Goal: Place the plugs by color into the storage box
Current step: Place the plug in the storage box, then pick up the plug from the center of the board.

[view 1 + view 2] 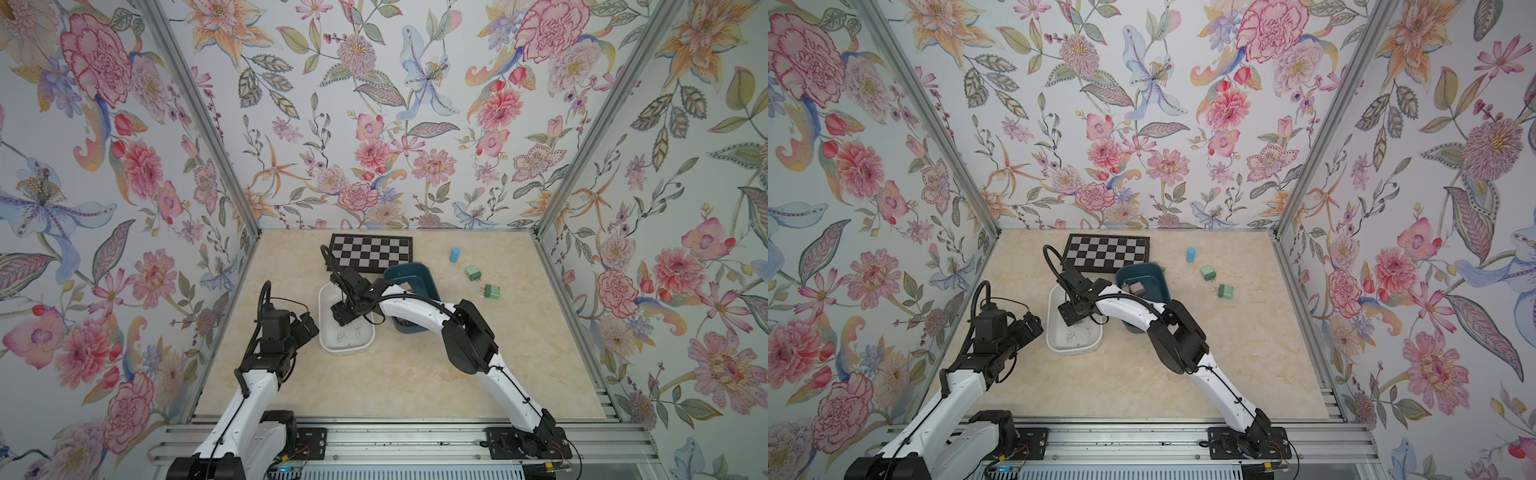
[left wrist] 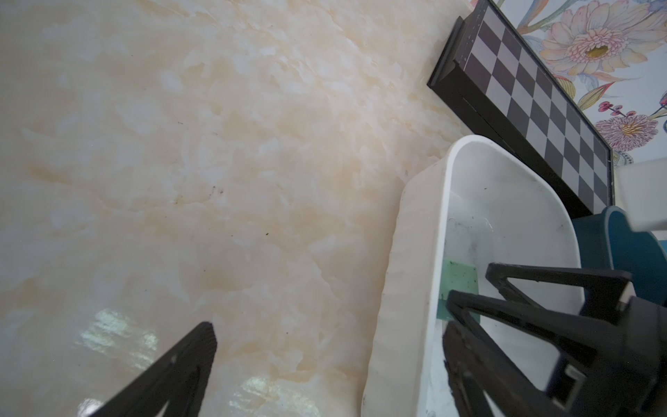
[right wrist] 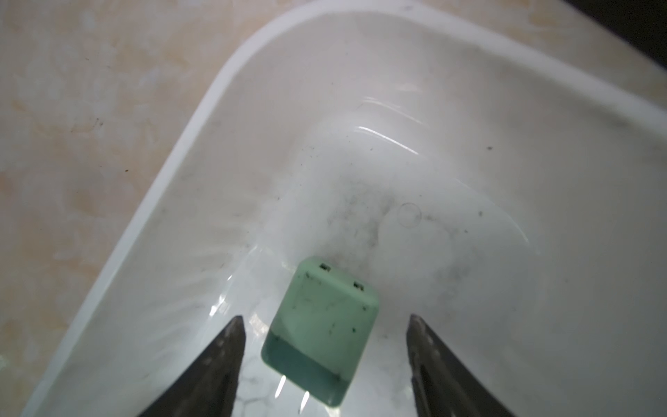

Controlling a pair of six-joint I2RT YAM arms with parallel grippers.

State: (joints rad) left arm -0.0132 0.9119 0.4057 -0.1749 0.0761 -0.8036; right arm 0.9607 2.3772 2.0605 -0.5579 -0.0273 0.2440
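— Looking at the mint green plug (image 3: 321,332): lies flat on the floor of the white tub (image 3: 288,144), scuffed with dark specks, short prongs toward the gripper; held?
— No; sits free between the wide-open jaws of the right gripper (image 3: 325,317), touching neither; seems to be the drop step, almost done
— Next?
— Calls for lifting clear of the tub, then reaching to two green plugs (image 1: 472,273) on the table (image 1: 415,374), close together; open and empty also at the left gripper (image 1: 309,328)

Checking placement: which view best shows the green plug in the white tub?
Right wrist view: the green plug lies whole in the white tub. Left wrist shows a sliver; both top views hide it behind the right gripper.
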